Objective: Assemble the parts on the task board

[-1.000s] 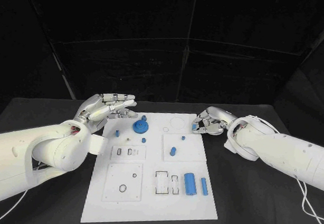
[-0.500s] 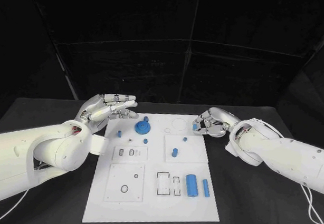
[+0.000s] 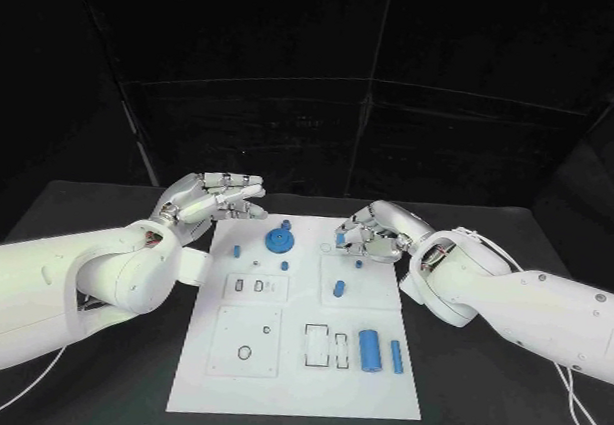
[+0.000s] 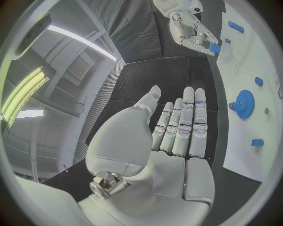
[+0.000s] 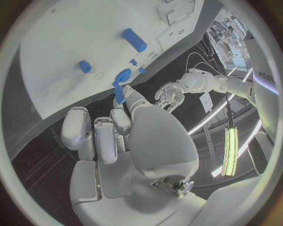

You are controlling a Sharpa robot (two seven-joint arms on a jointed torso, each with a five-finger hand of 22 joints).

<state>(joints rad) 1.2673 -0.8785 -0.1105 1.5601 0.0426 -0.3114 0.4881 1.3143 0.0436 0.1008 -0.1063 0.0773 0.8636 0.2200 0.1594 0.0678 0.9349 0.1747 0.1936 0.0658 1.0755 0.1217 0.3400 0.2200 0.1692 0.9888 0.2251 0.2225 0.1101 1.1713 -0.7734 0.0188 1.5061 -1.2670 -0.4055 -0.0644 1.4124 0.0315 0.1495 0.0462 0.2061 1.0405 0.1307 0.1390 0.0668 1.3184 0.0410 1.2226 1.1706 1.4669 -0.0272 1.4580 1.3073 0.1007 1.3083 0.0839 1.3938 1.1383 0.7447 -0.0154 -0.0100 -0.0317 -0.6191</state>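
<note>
The white task board (image 3: 296, 390) lies in the middle of the black table. A blue gear (image 3: 279, 239) stands near its far edge, also seen as the gear (image 4: 244, 102). My right hand (image 3: 371, 228) hovers over the board's far right part and pinches a small blue piece (image 5: 120, 95) between thumb and finger; the same blue piece (image 4: 214, 47) shows from the left wrist. My left hand (image 3: 216, 196) is open at the board's far left corner, fingers straight and apart, holding nothing.
On the board lie a blue cylinder (image 3: 369, 349) and a thinner blue pin (image 3: 396, 355) at the near right, an oblong blue part (image 3: 340, 288) in the middle right, and small blue pegs (image 3: 237, 251) near the gear. Black curtains close off the back.
My right hand has moved left with the blue piece, from the board's far right edge to over the board. The left hand has hardly moved.
</note>
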